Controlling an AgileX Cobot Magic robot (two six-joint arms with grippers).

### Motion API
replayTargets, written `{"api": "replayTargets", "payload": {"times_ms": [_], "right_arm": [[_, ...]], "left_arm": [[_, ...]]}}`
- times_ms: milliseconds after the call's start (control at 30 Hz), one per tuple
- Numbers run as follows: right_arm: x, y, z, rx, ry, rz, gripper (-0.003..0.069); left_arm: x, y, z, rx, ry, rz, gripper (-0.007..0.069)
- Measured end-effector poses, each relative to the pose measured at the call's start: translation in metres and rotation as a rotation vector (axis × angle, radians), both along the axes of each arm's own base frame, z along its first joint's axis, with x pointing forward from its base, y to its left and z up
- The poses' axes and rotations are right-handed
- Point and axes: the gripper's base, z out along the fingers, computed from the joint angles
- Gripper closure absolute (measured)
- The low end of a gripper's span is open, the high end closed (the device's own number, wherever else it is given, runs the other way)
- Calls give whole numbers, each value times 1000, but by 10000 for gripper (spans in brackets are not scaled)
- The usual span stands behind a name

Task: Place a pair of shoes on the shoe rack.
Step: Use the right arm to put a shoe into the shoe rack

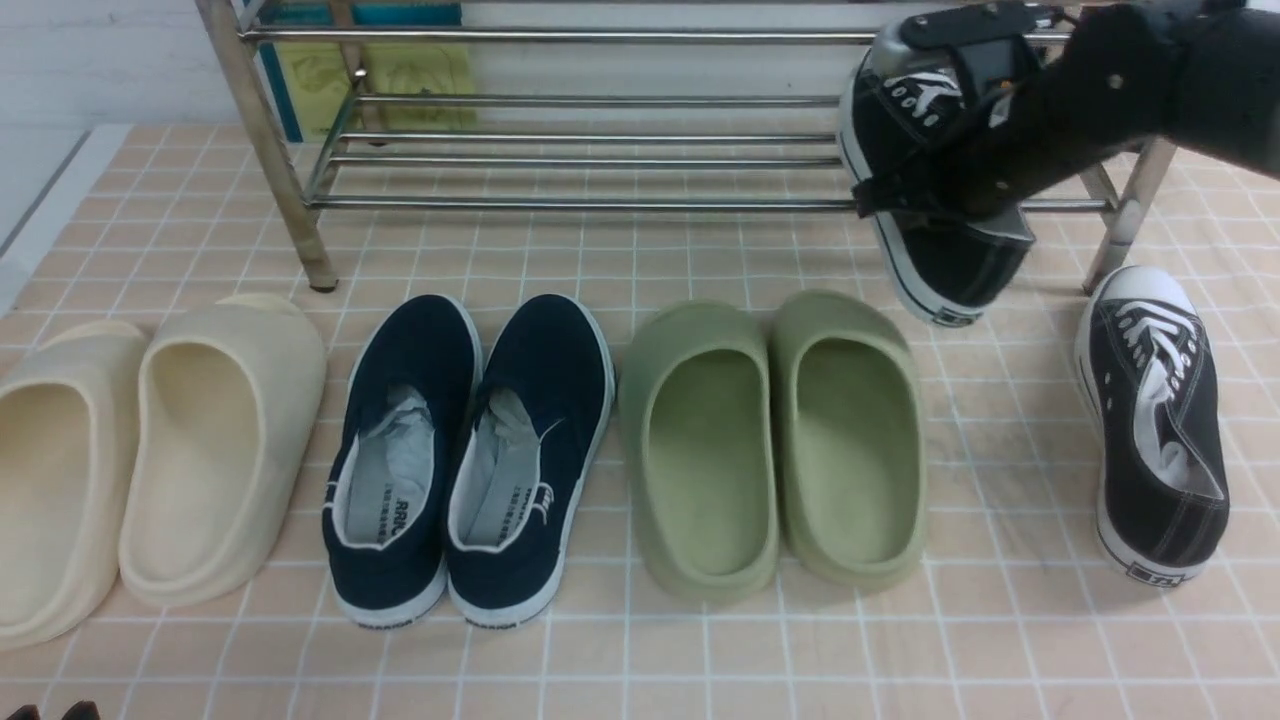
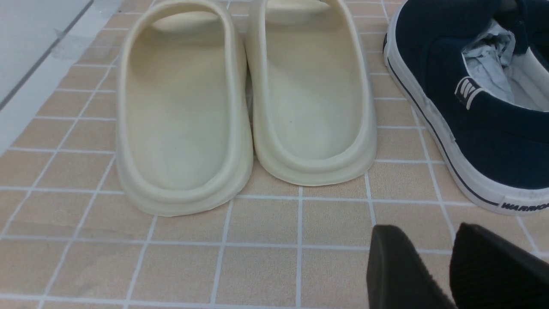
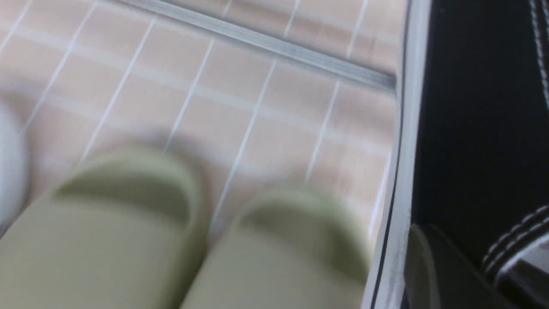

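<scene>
Black canvas covers two sneakers, the pair split up: the raised sneaker (image 1: 985,262) at two o'clock in the front view, the grounded sneaker (image 1: 1175,440) at three. The right gripper (image 1: 868,200) has its jaws closed on the raised one, which tilts in front of the single steel rack (image 1: 600,204) at twelve; whether it touches the bars cannot be told. Three more pairs stand on the surface (image 1: 640,660): two green clogs (image 1: 710,470) at four o'clock, two navy slip-ons (image 1: 405,340) at eight, two cream clogs (image 1: 290,400) near nine. That makes eight shoes. The left gripper (image 2: 429,229), at eight, has its jaws slightly apart, holding nothing.
</scene>
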Motion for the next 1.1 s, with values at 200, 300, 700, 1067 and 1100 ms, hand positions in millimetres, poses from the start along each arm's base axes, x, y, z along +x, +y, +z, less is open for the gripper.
{"api": "replayTargets", "payload": {"times_ms": [200,300,700,1067,1100], "right_arm": [[42,11,-9,1,-12,6,639],[57,15,-14,0,-10,8,625],[55,11,7,-57,-22,16,240],[58,13,5,-34,-53,13,390],[59,13,3,-33,-52,13,418]], "left_arm": [[0,0,0,0,0,0,384],[0,0,0,0,0,0,384],[0,0,0,0,0,0,384],[0,0,0,0,0,0,384],[0,0,0,0,0,0,384]]}}
